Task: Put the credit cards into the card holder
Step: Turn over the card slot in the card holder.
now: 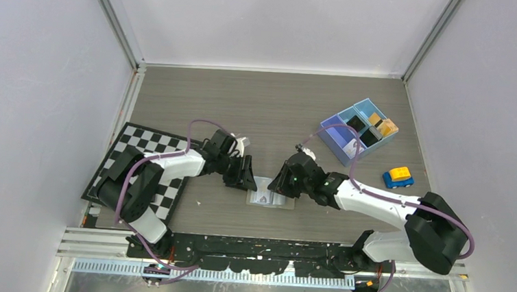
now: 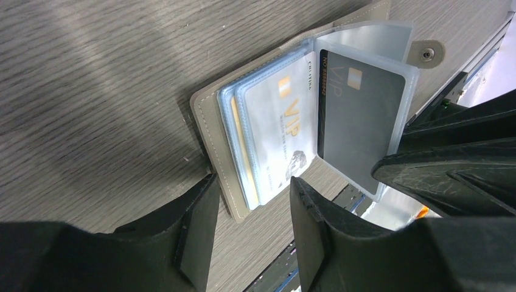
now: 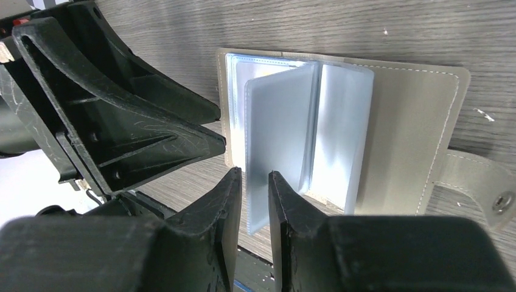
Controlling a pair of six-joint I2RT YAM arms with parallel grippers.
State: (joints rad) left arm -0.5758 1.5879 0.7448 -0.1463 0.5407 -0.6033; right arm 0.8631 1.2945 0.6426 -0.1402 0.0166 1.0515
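The card holder (image 1: 270, 199) lies open on the table between both grippers, taupe cover (image 2: 210, 137) down, snap tab (image 3: 481, 188) to one side. Its clear sleeves hold credit cards: a white VIP card (image 2: 283, 125), a dark grey card (image 2: 362, 121) and a yellowish edge (image 2: 240, 149). One sleeve (image 3: 277, 134) stands upright between the narrowly parted jaws of my right gripper (image 3: 255, 176), with a sliver of gap on one side. My left gripper (image 2: 249, 204) is open and straddles the holder's near corner without pinching it. In the top view the left gripper (image 1: 245, 179) and right gripper (image 1: 280, 184) face each other.
A blue three-compartment tray (image 1: 338, 143) with small black and orange things stands at the back right. A blue and yellow toy car (image 1: 398, 176) sits in front of it. A checkerboard mat (image 1: 149, 145) lies at the left. The table's front edge runs close in front of the holder.
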